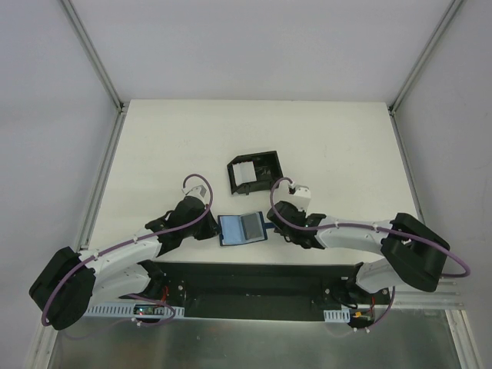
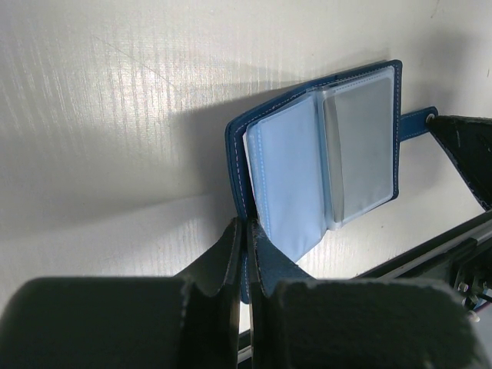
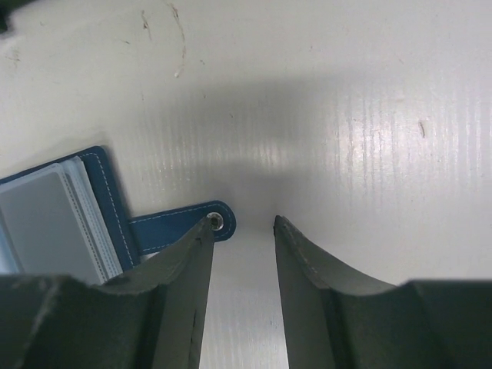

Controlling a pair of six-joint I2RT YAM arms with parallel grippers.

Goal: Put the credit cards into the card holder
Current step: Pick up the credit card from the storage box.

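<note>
Left wrist view, your left pincer (image 2: 244,231) pinches the card holder (image 2: 286,169) edge, your right pincer (image 3: 243,223) half open, empty.

And here's the white table (image 1: 177,131), faintly ribbed, soft overhead light pooling in a pale sheen on it, plain grey walls (image 1: 254,46) closing in behind and beside it, aluminium posts (image 1: 92,54) rising from its far corners, a brushed metal sheet (image 1: 254,346) below its near edge.

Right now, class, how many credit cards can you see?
2: one grey card in the wallet's right-hand sleeve, and one white card, perhaps a stack, in the black box. More may be hidden.
</note>
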